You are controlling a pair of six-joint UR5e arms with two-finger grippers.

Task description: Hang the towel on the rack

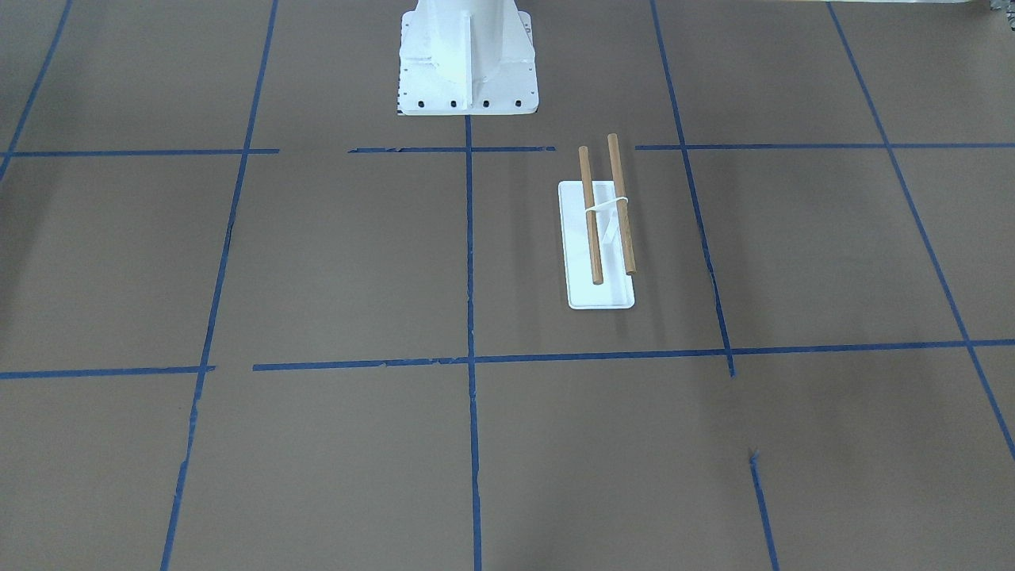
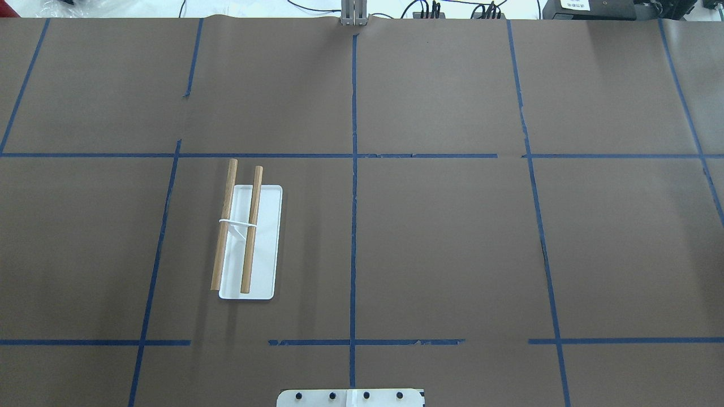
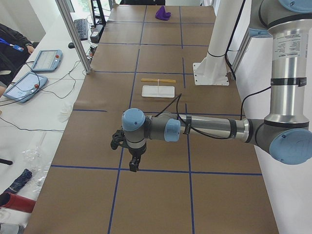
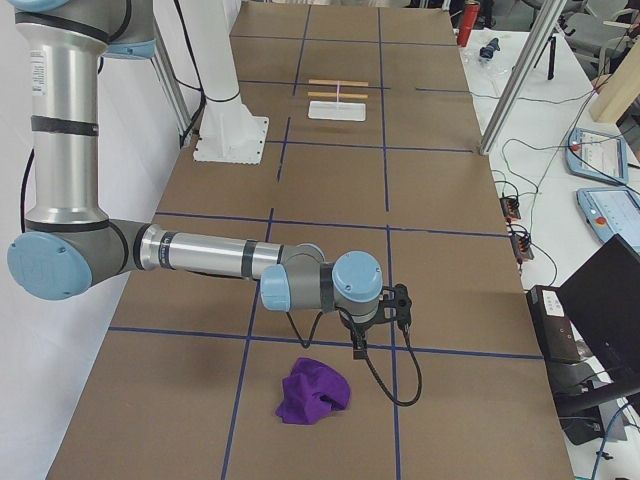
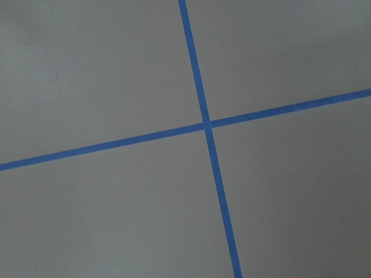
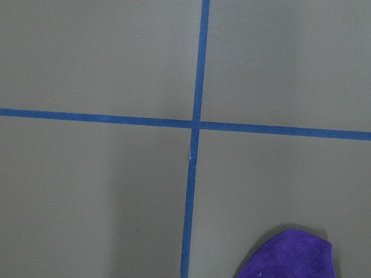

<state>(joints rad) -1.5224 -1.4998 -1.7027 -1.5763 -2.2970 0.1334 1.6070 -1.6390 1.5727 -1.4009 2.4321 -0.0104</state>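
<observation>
The rack stands on the brown table, on my left side: a flat white base with two parallel wooden rods. It also shows in the front view and in both side views. The purple towel lies crumpled on the table at the far right end, away from the rack. Its edge shows in the right wrist view and, far off, in the left side view. My right gripper hangs well above the table beside the towel. My left gripper hangs over the left end. Both are open.
The white robot pedestal stands at the table's robot side, near the rack. Blue tape lines cross the brown table cover. Tablets and cables lie on a side bench, and a metal post stands beyond the table edge.
</observation>
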